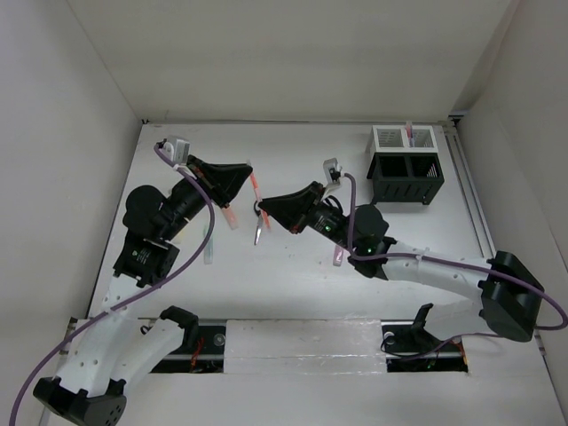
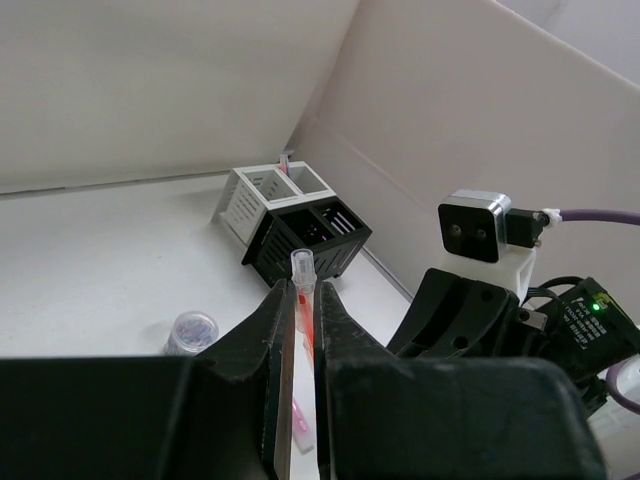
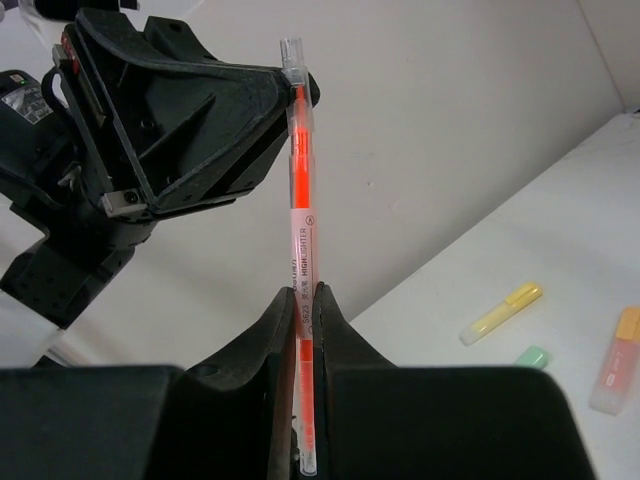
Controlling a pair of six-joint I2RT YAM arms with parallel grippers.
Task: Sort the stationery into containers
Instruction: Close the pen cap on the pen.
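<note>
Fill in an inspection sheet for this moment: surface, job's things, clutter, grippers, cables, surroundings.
Surface: white table, stationery scattered on it.
Job's things: orange pen held between both grippers; yellow highlighter and orange highlighter lying on the table; black organiser with white box joined on its far side, pink pen standing in the white box.
Clutter: small clear container on the table.
Grippers: left gripper and right gripper both shut on the orange pen.
Cables: purple cable along the left arm; second purple cable along the right arm.
Surroundings: white walls.

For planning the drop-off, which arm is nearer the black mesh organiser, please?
Right. The right arm lies just left of the black mesh organiser; the left arm is much farther left.
</note>
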